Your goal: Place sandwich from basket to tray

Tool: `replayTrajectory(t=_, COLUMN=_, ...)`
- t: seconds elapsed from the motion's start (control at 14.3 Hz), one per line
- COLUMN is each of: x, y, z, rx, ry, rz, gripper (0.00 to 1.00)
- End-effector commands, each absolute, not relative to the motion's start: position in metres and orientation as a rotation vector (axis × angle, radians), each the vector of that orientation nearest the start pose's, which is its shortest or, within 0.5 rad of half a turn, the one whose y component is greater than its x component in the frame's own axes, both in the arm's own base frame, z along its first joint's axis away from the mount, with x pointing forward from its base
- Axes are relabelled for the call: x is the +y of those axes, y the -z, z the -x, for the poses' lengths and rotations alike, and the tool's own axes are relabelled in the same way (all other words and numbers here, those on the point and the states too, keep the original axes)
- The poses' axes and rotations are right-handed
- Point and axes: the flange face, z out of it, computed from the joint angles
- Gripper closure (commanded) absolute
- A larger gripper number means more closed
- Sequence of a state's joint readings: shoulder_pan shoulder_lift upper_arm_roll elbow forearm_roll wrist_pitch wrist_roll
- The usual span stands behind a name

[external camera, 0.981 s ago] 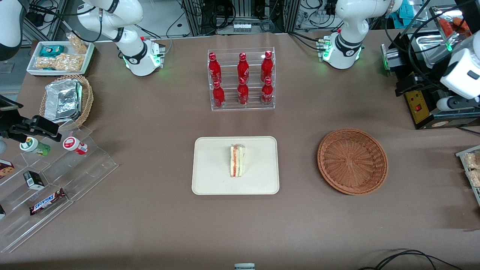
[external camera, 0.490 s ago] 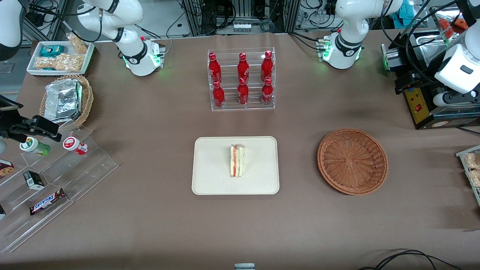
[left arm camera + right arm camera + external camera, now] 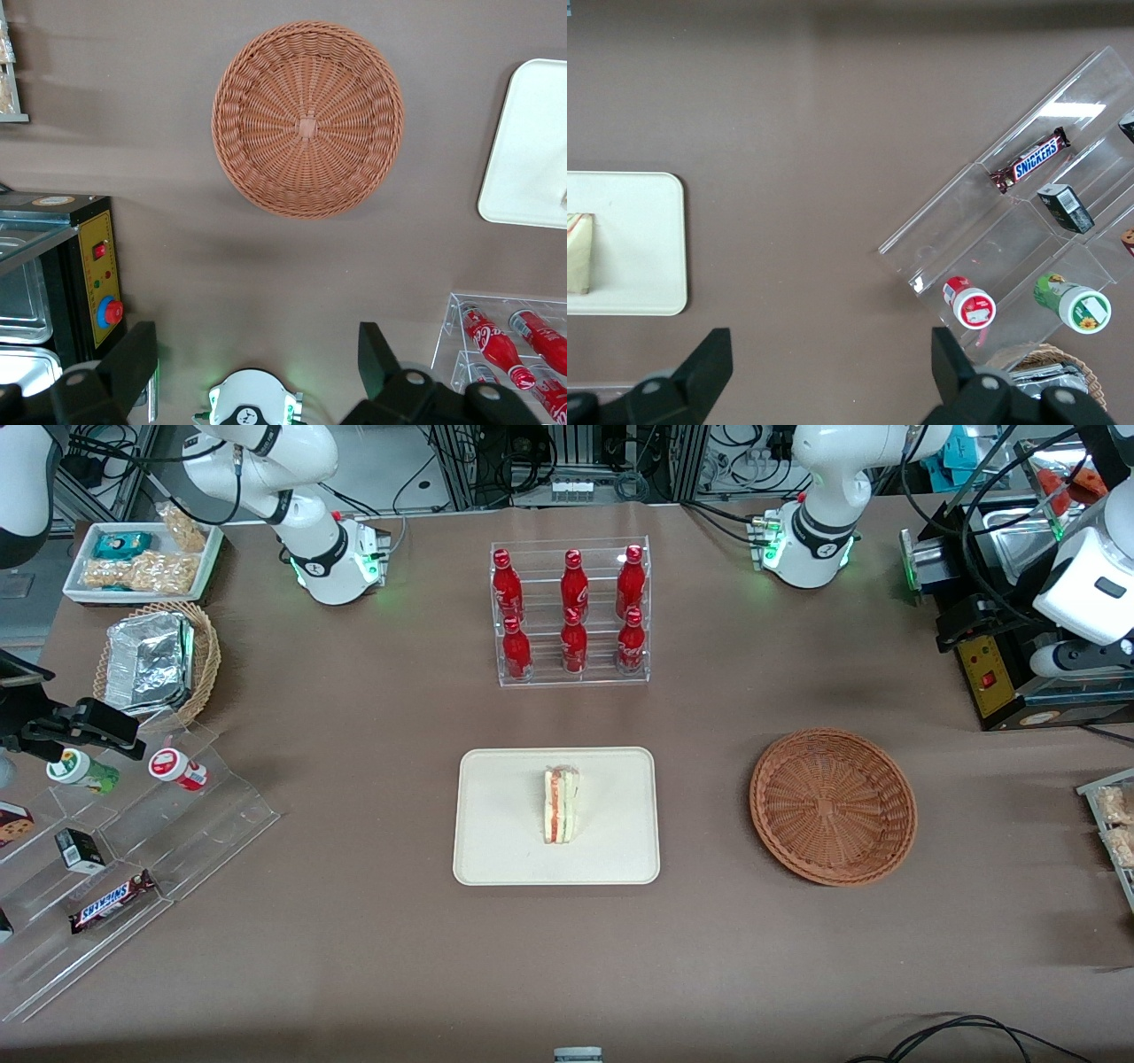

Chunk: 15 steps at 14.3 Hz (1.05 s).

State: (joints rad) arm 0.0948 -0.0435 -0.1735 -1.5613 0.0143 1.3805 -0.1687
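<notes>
The sandwich (image 3: 561,806), a cream wedge with an orange-red stripe, lies in the middle of the cream tray (image 3: 496,850). The reddish-brown wicker basket (image 3: 833,806) sits beside the tray, toward the working arm's end, with nothing in it. My left gripper (image 3: 252,354) hangs high above the table, farther from the front camera than the basket (image 3: 307,119). It is open, its black fingers (image 3: 128,363) spread wide with nothing between them. The arm's white wrist (image 3: 1085,593) shows at the table's working-arm end.
A clear rack of red bottles (image 3: 571,611) stands farther from the front camera than the tray. A black machine with a yellow panel (image 3: 992,673) sits near the working arm's end. Snack shelves (image 3: 115,850) and a foil-pack basket (image 3: 155,660) lie toward the parked arm's end.
The left arm's wrist is about where it was at the table's end. The sandwich, tray and basket have not moved.
</notes>
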Motion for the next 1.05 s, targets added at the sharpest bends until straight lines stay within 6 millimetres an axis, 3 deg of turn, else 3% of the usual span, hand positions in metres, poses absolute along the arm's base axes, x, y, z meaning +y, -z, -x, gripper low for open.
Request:
replayTrajectory(t=0.0, x=-0.041, y=-0.649, z=-0.519, rx=-0.138, ry=-0.156, rz=3.095, gripper=0.00)
replayTrajectory(t=0.28, x=-0.044, y=-0.646, z=-0.531, rx=-0.125, ry=-0.075, rz=3.099, gripper=0.00)
replayTrajectory(t=0.98, x=-0.044, y=-0.654, z=-0.525, rx=-0.115, ry=-0.064, rz=3.094, gripper=0.00)
